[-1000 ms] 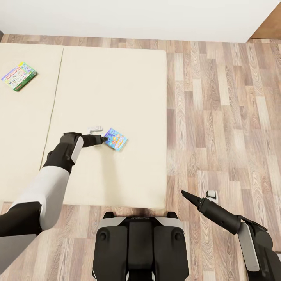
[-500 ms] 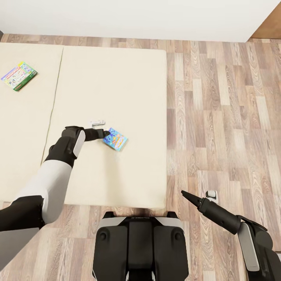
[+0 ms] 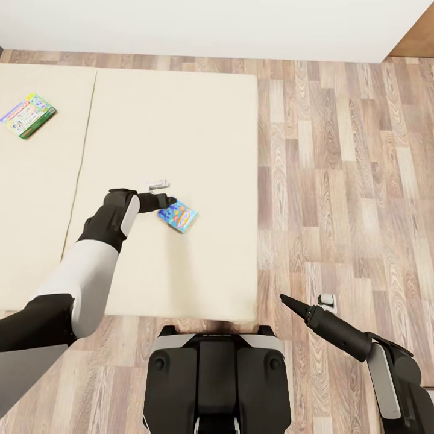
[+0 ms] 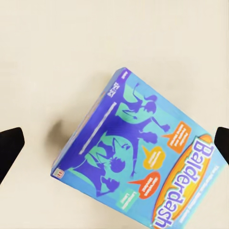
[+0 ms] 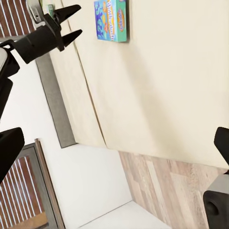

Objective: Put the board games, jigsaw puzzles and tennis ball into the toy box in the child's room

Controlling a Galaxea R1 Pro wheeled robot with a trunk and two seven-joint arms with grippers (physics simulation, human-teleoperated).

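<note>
A small blue board game (image 3: 178,216) printed "Balderdash" lies flat on the beige bed (image 3: 181,120), near its middle. My left gripper (image 3: 170,201) hovers open just above the box's left corner. The left wrist view looks straight down on the blue box (image 4: 138,162), with the left gripper (image 4: 114,145) spread wide to either side. A second colourful board game (image 3: 28,115) lies at the bed's far left. My right gripper (image 3: 286,299) hangs open over the floor, right of the bed. The right wrist view takes in the blue box (image 5: 110,19) and the left gripper (image 5: 78,21).
Wood-plank floor (image 3: 349,181) stretches to the right of the bed. A white wall (image 3: 211,27) runs along the far side. A seam (image 3: 89,120) splits the mattress into two sections. My base (image 3: 217,380) stands at the bed's near edge.
My left arm has reached further out and slightly right, bringing the gripper from beside the blue box's near-left side to above its left corner. The box and the right arm have not moved.
</note>
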